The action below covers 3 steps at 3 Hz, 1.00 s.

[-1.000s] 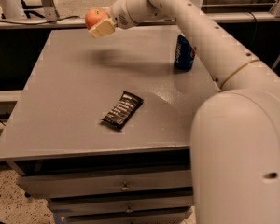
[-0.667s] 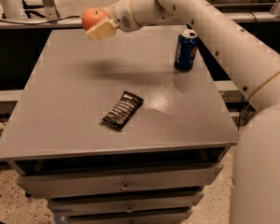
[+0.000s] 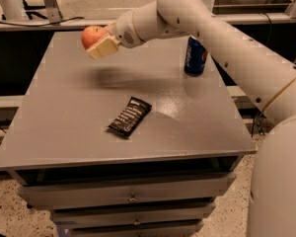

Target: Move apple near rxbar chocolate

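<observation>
Since the earlier frames the gripper (image 3: 96, 44) had moved a little way across above the table (image 3: 54, 127), still carrying the apple (image 3: 92, 35). The arm (image 3: 222, 38) had swung so that its forearm ran across the upper right of the frame. The rxbar chocolate (image 3: 130, 116) and the blue can (image 3: 195, 57) had not shifted.

Camera view (the only one):
- Gripper was above the far left part of the table, clear of the surface. Its cream fingers (image 3: 104, 47) were clamped on the apple, which sat between them at the tip, red-orange side up.
- Apple was in the air, not touching the table, with a soft shadow (image 3: 113, 78) on the tabletop below and slightly right of it.
- Rxbar chocolate lay flat near the table's middle, angled diagonally, well apart from the apple and nearer the front edge.
- Blue can stood upright toward the far right — the forearm passed just above its top.
- Drawers (image 3: 128, 194) sat under the tabletop.
</observation>
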Each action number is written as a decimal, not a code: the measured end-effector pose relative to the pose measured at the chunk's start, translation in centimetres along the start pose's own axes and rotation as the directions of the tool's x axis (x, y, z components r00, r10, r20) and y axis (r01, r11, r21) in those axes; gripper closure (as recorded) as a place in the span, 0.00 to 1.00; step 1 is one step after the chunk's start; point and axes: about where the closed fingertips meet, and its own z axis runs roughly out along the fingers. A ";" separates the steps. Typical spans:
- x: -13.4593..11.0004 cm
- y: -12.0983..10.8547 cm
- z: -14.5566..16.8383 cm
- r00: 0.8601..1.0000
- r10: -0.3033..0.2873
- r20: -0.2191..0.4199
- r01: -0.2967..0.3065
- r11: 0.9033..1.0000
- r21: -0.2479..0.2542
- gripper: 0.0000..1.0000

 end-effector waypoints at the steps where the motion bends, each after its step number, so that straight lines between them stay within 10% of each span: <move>1: -0.6 -0.3 0.8 1.000 -0.014 -0.003 0.014 1.000 -0.020 1.00; 3: -0.2 4.2 -1.0 0.999 -0.040 -0.036 0.035 0.993 -0.116 1.00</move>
